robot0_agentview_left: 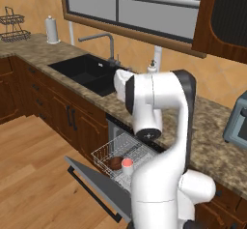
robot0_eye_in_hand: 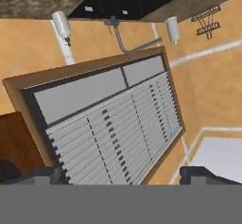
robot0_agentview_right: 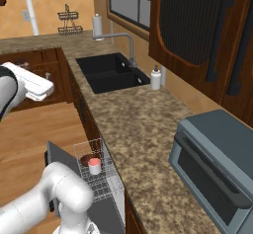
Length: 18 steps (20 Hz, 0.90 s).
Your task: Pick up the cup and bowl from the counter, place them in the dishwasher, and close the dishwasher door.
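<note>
- The cup [robot0_agentview_left: 127,165] stood upright in the white wire rack [robot0_agentview_left: 107,149] of the dishwasher [robot0_agentview_left: 117,131], its pink inside facing up.
- The bowl [robot0_agentview_left: 115,163] sat in the same rack, right beside the cup, on the side nearer the sink [robot0_agentview_left: 89,72]. So both dishes were already where the job wanted them.
- The rack was pulled out over the dishwasher door [robot0_agentview_left: 96,182], because the door stood partly open. That was why the dishes were easy to reach from above.
- The counter [robot0_agentview_right: 143,124] had none of the dishes on it near the robot. A soap bottle [robot0_agentview_right: 155,78] stood by the sink, and a grey toaster oven [robot0_agentview_right: 217,164] sat farther along.
- The gripper [robot0_eye_in_hand: 120,176] was wide open and held nothing. Its two dark tips showed far apart at the bottom of the hand view.
- The hand pointed up and away, at the window blinds [robot0_eye_in_hand: 111,124] above the sink, not at the rack. I think it was lifted like that to stay clear of the dishes.
- The last step was most likely shutting the door, which was still partly open. The long black handle [robot0_agentview_left: 94,194] ran along its front edge.
</note>
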Motion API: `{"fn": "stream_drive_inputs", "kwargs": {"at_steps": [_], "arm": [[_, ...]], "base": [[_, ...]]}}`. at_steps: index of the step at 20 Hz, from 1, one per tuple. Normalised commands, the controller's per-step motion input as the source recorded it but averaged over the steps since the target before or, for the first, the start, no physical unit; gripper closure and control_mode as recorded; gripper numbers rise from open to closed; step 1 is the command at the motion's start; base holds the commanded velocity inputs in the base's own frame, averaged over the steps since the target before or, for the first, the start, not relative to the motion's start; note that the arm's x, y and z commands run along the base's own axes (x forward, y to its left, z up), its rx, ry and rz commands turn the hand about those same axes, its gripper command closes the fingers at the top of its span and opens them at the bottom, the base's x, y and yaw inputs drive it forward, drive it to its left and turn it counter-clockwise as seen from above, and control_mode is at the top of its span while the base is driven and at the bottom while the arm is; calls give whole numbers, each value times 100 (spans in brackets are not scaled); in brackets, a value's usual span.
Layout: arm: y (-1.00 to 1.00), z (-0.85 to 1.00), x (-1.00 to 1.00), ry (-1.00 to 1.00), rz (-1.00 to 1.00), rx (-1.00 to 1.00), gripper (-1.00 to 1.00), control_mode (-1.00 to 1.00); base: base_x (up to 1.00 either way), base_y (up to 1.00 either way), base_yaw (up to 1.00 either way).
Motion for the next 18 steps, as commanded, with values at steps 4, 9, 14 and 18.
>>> {"fn": "stream_drive_inputs", "kwargs": {"at_steps": [4, 9, 14, 18], "arm": [[-68, 0, 10, 67, -9, -100, -100, -100], [-81, 0, 32, 29, -11, -100, -100, -100], [-53, 0, 35, 15, -17, -100, -100, -100], [-41, 0, 30, 19, -17, -100, -100, -100]], "base": [[0, 0, 0], [0, 0, 0], [0, 0, 0], [0, 0, 0]]}}
